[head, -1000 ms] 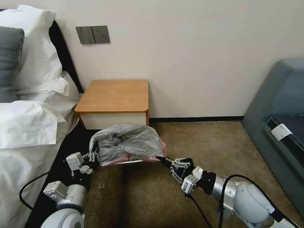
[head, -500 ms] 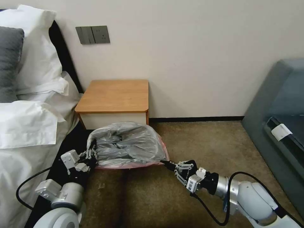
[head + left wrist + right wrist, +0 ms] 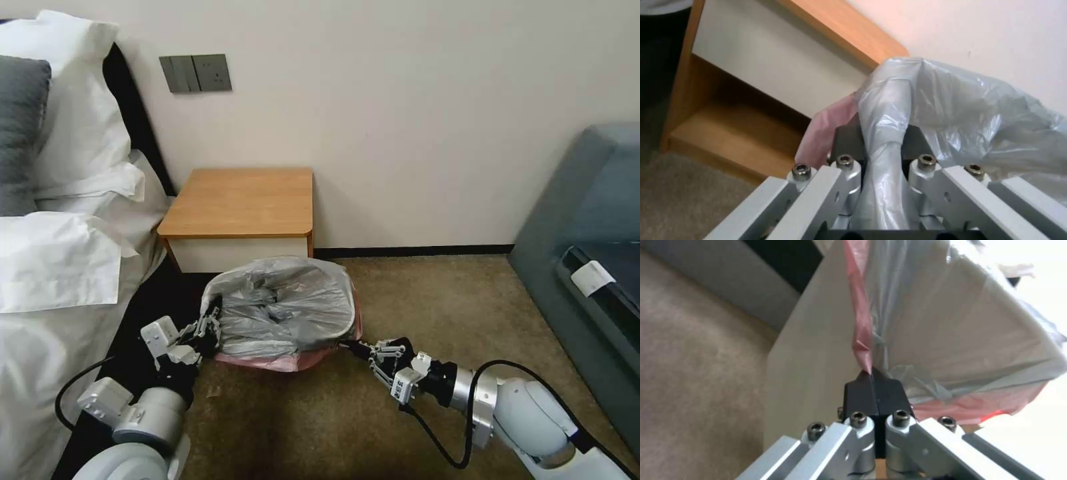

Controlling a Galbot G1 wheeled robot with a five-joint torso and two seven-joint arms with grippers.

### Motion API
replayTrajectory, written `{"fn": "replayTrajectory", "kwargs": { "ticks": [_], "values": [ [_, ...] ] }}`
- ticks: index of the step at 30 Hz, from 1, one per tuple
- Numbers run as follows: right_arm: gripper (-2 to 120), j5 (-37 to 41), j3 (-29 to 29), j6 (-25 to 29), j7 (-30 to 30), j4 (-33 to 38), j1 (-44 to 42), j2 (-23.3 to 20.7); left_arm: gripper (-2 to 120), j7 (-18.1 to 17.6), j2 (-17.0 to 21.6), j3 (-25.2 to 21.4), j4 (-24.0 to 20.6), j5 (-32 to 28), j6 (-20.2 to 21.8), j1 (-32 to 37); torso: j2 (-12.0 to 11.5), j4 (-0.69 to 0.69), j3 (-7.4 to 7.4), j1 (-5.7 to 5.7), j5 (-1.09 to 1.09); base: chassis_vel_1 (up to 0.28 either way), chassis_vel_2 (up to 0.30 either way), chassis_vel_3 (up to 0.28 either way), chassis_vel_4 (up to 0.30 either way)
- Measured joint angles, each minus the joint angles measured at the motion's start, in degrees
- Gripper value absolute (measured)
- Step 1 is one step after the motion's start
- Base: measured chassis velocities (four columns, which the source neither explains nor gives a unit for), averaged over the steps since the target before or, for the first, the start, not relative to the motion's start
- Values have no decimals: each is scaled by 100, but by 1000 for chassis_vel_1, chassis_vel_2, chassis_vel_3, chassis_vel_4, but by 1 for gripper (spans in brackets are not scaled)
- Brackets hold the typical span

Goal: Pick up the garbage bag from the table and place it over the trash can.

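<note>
The crinkled grey garbage bag (image 3: 280, 307) with its pinkish-red rim is draped over the beige trash can (image 3: 813, 340), which stands on the carpet just in front of the table (image 3: 243, 200). The can's pale rolled rim (image 3: 348, 325) shows through the plastic. At the bag's left side, my left gripper (image 3: 212, 325) is shut on a bunched fold of grey plastic (image 3: 882, 140). My right gripper (image 3: 349, 346) is shut on the pink rim (image 3: 865, 353) at the can's front right corner, beside the can's wall.
A bed (image 3: 60, 260) with white pillows and sheets runs along the left, close to my left arm. A grey sofa (image 3: 587, 220) stands at the right. Brown carpet (image 3: 433, 300) lies open between the can and the sofa. The wall is just behind the table.
The bag has come down over the can, and its pink rim now hangs below the can's rim. Both grippers have shifted slightly right, the right one also lower, still holding the bag.
</note>
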Motion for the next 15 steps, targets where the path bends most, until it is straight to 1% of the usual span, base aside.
{"fn": "replayTrajectory", "kwargs": {
  "ticks": [8, 15],
  "values": [
    [0, -197, -3, 29, -229, -127, 21, 49, 9, -16, -194, 100, -24, -79, 14, -22, 0, 0, 0, 0, 0, 0, 0, 0, 0],
    [0, -204, 62, 69, -502, -176, -1, 54, 9, -17, -199, 127, -28, -111, 15, -53, 0, 0, 0, 0, 0, 0, 0, 0, 0]
  ]
}}
